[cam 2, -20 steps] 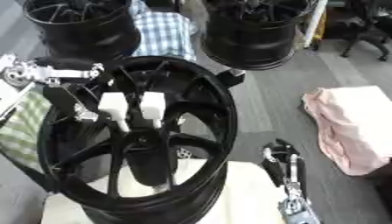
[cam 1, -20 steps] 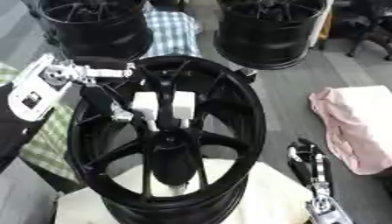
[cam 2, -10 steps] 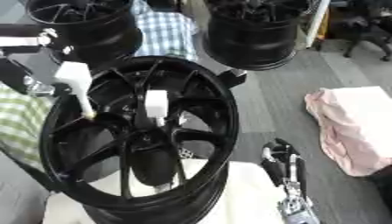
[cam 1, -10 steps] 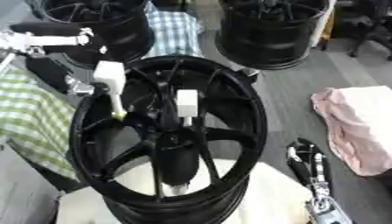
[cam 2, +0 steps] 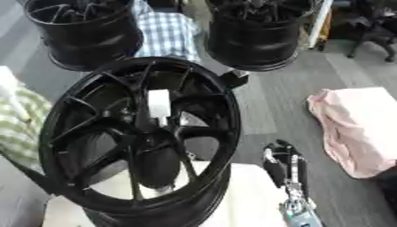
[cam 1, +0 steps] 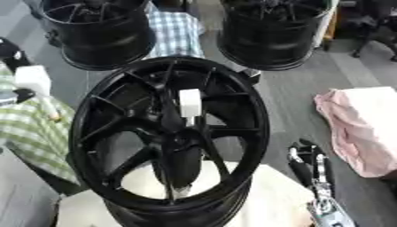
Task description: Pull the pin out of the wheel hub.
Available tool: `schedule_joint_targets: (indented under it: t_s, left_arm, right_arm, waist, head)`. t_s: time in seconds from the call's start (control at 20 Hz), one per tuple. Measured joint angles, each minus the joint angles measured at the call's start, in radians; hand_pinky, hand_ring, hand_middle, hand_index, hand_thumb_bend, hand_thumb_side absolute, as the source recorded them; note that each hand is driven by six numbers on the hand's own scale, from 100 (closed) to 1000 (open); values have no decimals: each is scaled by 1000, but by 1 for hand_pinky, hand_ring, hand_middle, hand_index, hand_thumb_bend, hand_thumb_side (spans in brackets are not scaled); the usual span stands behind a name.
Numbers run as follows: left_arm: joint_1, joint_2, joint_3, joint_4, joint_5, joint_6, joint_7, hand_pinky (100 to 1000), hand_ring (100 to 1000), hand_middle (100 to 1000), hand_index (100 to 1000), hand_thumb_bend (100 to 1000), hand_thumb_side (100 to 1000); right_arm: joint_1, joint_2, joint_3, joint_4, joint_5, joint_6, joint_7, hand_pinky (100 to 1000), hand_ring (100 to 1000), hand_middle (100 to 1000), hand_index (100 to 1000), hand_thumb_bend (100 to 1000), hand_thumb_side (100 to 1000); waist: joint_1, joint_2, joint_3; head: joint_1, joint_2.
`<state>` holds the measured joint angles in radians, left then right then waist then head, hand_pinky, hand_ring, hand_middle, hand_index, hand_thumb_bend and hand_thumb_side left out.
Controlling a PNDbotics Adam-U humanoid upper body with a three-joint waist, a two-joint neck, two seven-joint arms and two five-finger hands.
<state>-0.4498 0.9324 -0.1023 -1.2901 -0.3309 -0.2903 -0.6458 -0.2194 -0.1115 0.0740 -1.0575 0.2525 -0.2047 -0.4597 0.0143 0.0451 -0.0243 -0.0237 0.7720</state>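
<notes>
A black wheel hub (cam 1: 101, 102) lies tilted on a white cushion in the middle of both views. One white pin (cam 1: 190, 103) stands upright at its centre, above the spokes. A second white pin (cam 1: 33, 79) hangs out beyond the hub's left rim, over the green checked cloth. My left hand (cam 1: 11, 54) shows only as dark parts at the left edge around that pin, and seems curled on it. My right hand (cam 1: 309, 163) rests idle at the lower right, fingers up and relaxed, holding nothing.
Two more black wheels (cam 1: 97, 31) (cam 1: 271, 31) stand at the back with a blue checked cloth (cam 1: 174, 33) between them. A green checked cloth (cam 1: 39, 128) lies left, a pink cloth (cam 1: 360, 128) right. The white cushion (cam 1: 271, 204) sits under the hub.
My left hand has drawn one white pin up and out of the hub and carried it left past the rim. The other pin stays at the centre. The right hand has not moved.
</notes>
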Motion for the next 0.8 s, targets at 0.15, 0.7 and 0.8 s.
schedule_joint_targets:
  t_s: [0.15,0.7,0.8]
  left_arm:
    - [67,-69,69,78,-110,23,72,786,751,756,846,573,629]
    - [250,-447,340,185,-88,189,408,740,686,680,795,362,630]
    - [279,-511,371,134,-30,205,440,733,674,667,786,327,626]
  right_arm:
    - [0,0,0,0,0,-1,-1,758,646,619,808,100,549]
    - [-9,1,0,-3,-1,-2,-2,758,645,619,808,100,550]
    - [-9,2,0,-3,-1,-2,-2,758,646,619,808,100,550]
  waist:
    - [-5,4,0]
    - [-17,17,2]
    - [-20,18,4]
  head:
    - [-2,0]
    - [-6,0]
    - [-3,0]
